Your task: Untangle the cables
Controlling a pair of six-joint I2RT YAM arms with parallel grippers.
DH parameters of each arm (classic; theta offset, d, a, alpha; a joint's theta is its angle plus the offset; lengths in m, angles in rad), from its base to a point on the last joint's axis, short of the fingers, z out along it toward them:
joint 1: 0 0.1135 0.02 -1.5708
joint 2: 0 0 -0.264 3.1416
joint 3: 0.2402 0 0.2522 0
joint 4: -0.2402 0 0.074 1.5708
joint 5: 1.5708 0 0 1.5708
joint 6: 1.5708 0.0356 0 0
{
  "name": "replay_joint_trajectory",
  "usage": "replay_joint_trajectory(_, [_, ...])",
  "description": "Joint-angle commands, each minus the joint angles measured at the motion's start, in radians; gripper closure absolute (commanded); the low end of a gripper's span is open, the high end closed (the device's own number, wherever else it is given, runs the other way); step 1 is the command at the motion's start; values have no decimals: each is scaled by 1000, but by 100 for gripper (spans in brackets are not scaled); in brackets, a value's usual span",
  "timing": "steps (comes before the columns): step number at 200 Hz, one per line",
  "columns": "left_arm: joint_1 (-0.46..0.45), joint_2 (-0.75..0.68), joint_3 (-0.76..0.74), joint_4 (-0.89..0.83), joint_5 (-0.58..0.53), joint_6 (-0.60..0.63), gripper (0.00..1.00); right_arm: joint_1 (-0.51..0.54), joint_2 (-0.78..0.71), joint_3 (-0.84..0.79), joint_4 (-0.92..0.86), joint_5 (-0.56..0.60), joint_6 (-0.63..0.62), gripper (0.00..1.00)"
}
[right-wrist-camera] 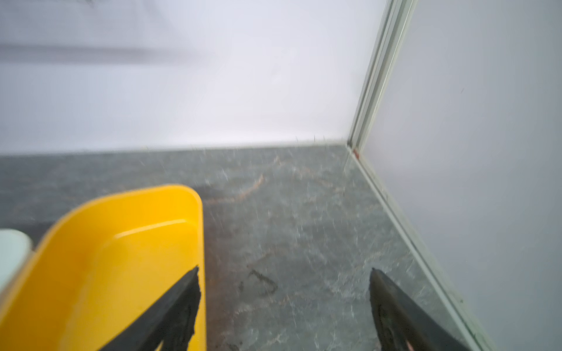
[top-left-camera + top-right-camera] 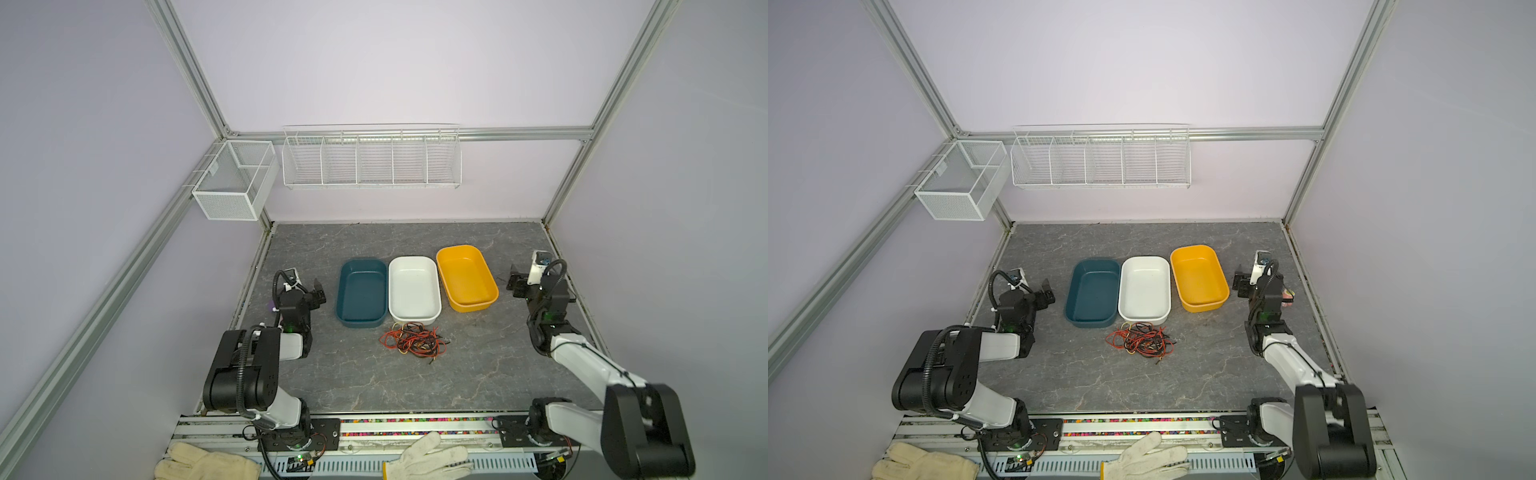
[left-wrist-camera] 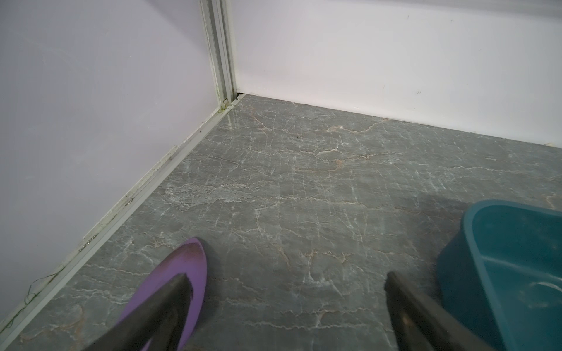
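Observation:
The cables (image 2: 413,341) (image 2: 1139,340) lie in one tangled heap of thin red, black and pale yellow wires on the grey marble table, just in front of the white tray (image 2: 414,291); neither wrist view shows them. My left gripper (image 2: 305,291) (image 3: 289,279) hangs open to the left of the teal tray (image 2: 360,293), well away from the heap, with only bare table between its fingers. My right gripper (image 2: 540,286) (image 1: 284,282) is open too, beside the right wall of the yellow tray (image 2: 467,276), with nothing in it.
Teal, white and yellow trays stand side by side behind the heap; the teal tray (image 3: 501,258) and the yellow tray (image 1: 121,258) show in the wrist views. Two white work gloves (image 2: 428,457) lie at the front rail. A wire rack (image 2: 372,160) hangs on the back wall and a mesh basket (image 2: 235,178) on the left wall.

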Motion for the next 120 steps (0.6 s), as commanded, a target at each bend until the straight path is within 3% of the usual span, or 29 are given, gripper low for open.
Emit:
replay_joint_trajectory(1, [3,0,7,31,-14,16,1,52,-156,11,-205,-101,39,12])
replay_joint_trajectory(33, [4,0,7,32,-14,16,1,131,-392,69,-336,-252,201,12])
replay_joint_trajectory(53, [4,1,8,33,-14,16,1,132,-449,149,-539,-235,483,12])
replay_joint_trajectory(63, [4,1,6,32,-15,15,1,132,-458,182,-633,-247,551,12])
replay_joint_trajectory(76, [4,0,7,32,-15,16,1,132,-461,197,-715,-294,591,12])
replay_joint_trajectory(97, [4,1,7,32,-15,16,1,137,-444,187,-735,-485,579,12])
replay_joint_trajectory(120, [5,0,7,31,-15,16,1,176,-402,201,-872,-549,524,12])
